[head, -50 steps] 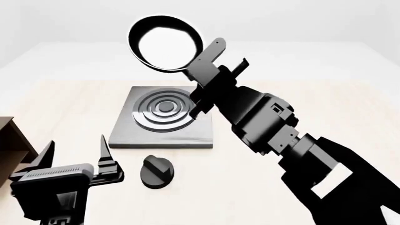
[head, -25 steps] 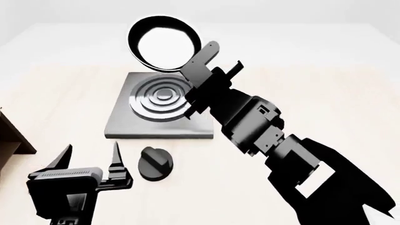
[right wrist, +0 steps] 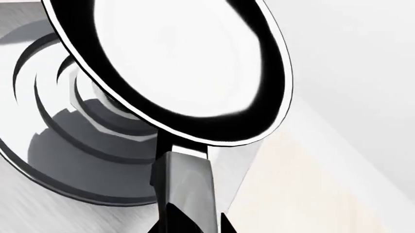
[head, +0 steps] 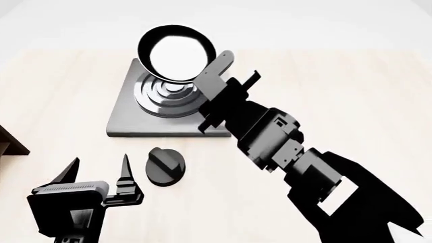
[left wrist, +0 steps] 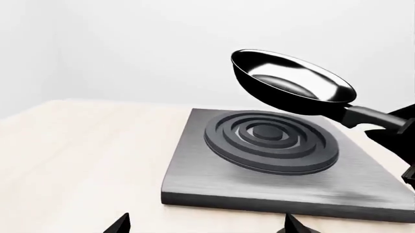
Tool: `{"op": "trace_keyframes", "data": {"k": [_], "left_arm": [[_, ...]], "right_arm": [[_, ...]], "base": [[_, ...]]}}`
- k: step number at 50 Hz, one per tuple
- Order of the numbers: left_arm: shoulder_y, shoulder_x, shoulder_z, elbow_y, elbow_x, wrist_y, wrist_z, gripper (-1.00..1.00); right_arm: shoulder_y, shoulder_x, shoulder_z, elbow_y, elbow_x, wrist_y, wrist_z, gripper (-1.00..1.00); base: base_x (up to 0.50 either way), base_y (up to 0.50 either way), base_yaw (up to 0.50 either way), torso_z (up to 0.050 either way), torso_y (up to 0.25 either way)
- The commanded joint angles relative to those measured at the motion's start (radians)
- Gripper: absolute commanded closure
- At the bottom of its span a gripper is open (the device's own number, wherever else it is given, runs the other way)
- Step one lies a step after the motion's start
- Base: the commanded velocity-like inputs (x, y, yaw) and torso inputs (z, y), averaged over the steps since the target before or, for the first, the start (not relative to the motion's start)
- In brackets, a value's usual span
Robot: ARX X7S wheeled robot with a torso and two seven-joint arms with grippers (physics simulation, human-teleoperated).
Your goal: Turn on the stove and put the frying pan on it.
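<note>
The frying pan (head: 177, 53), black with a glossy inside, hangs in the air over the far part of the stove's burner rings (head: 167, 91). My right gripper (head: 214, 81) is shut on its long handle (right wrist: 188, 189). In the left wrist view the pan (left wrist: 292, 82) floats tilted above the grey stove plate (left wrist: 194, 179). The round black knob (head: 165, 166) lies on the table in front of the plate. My left gripper (head: 98, 174) is open and empty, low, to the left of the knob; its fingertips (left wrist: 120, 224) show before the plate's near edge.
A brown wooden shelf corner (head: 10, 144) shows at the left edge of the head view. The light wooden table (head: 351, 101) stretches to the right of the stove.
The pan has come down and nearer, from beyond the plate to over its burner rings. The view has shifted, so the stove sits higher in the head frame. The left gripper stays open.
</note>
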Motion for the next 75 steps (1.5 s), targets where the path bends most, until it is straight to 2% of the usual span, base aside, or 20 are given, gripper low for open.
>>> {"op": "trace_keyframes", "data": {"k": [1, 10, 29, 52, 53, 66, 75], "left_arm": [[0.001, 0.000, 0.002, -0.004, -0.006, 0.007, 0.002, -1.00], [0.001, -0.003, 0.005, -0.005, -0.001, 0.009, -0.003, -1.00], [0.002, -0.005, 0.003, -0.017, 0.000, 0.026, -0.005, -1.00], [-0.001, -0.006, -0.001, -0.040, -0.010, 0.039, -0.007, -1.00], [0.000, -0.006, -0.002, -0.039, -0.011, 0.039, -0.007, -1.00], [0.001, -0.011, -0.002, -0.035, -0.014, 0.038, -0.012, -1.00], [0.000, -0.014, 0.001, -0.034, -0.013, 0.038, -0.014, -1.00]], "right_arm": [[0.023, -0.015, 0.013, -0.026, -0.084, -0.002, 0.031, 1.00], [0.033, -0.054, -0.020, 0.059, -0.078, -0.036, 0.014, 1.00], [0.101, -0.058, -0.394, 0.169, 0.282, -0.162, 0.108, 1.00], [0.071, -0.058, -0.423, 0.172, 0.286, -0.149, 0.102, 1.00], [0.071, -0.058, -0.424, 0.172, 0.286, -0.149, 0.101, -1.00], [0.076, -0.058, -0.420, 0.162, 0.326, -0.135, 0.070, -1.00], [0.129, -0.058, -0.414, 0.164, 0.519, -0.119, 0.014, -1.00]], "base": [[0.00, 0.00, 0.00, 0.000, 0.000], [0.00, 0.00, 0.00, 0.000, 0.002], [0.00, 0.00, 0.00, 0.000, 0.002], [0.00, 0.00, 0.00, 0.000, 0.001], [0.00, 0.00, 0.00, 0.000, 0.000], [0.00, 0.00, 0.00, 0.000, 0.000], [0.00, 0.00, 0.00, 0.000, 0.000]]}}
